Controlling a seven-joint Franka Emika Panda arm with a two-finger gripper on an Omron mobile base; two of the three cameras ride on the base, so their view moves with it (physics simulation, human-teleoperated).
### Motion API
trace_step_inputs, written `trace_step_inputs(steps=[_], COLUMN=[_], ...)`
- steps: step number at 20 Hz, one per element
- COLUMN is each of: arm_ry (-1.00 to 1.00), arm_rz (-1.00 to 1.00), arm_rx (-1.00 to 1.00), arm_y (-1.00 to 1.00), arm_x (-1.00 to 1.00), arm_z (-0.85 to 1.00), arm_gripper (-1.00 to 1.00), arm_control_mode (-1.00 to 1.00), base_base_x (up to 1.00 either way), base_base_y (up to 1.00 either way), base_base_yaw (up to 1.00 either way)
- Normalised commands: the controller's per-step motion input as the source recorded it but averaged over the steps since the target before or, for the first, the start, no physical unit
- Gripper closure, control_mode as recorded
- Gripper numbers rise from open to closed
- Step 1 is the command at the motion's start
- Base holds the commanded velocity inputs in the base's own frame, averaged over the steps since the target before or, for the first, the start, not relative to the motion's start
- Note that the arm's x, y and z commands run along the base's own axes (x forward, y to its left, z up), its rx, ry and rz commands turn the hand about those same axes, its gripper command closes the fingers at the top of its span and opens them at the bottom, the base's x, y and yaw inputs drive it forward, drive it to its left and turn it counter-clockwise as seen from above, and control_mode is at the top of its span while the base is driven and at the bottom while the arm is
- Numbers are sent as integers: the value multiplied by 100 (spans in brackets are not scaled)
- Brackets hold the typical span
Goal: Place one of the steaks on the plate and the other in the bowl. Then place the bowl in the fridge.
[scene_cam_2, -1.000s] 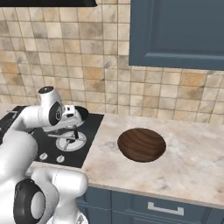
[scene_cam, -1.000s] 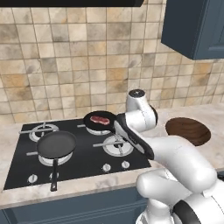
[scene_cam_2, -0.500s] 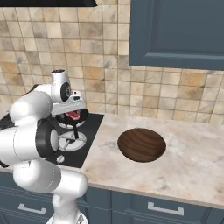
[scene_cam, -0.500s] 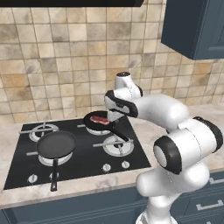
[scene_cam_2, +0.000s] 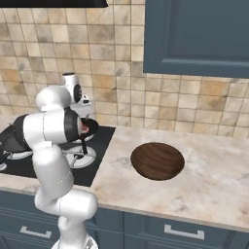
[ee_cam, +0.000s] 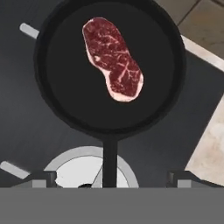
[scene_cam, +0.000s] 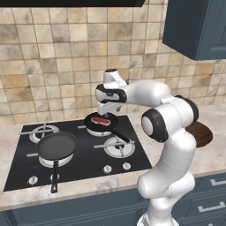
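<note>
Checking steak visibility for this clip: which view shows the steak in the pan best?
The hand view: the steak lies whole and unobstructed in the black pan, marbling and fat edge plain. The left base view shows it small, under the gripper. In the right base view the arm hides most of it; just a reddish bit.

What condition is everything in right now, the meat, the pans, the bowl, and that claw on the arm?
steak: raw, lying flat in the rear frying pan.
front frying pan: empty, on a burner.
bowl: empty, upright on the counter.
gripper: open, holding nothing, poised above the steak.
</note>
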Motion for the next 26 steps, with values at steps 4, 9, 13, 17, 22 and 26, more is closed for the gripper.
trace_step_inputs(steps=[4,9,13,17,22,26], arm_ry=[0,0,0,4,8,8], arm_rz=[0,0,0,1,0,0], arm_rx=[7,-3,-10,-1,0,0], arm_y=[11,20,0,10,0,0], arm_x=[47,45,53,7,0,0], arm_z=[-49,-39,-37,-25,-14,-35], arm_gripper=[-100,-100,-100,-100,-100,-100], arm_control_mode=[-100,-100,-100,-100,-100,-100], base_base_x=[0,0,0,0,0,0], base_base_y=[0,0,0,0,0,0], base_base_yaw=[0,0,0,0,0,0])
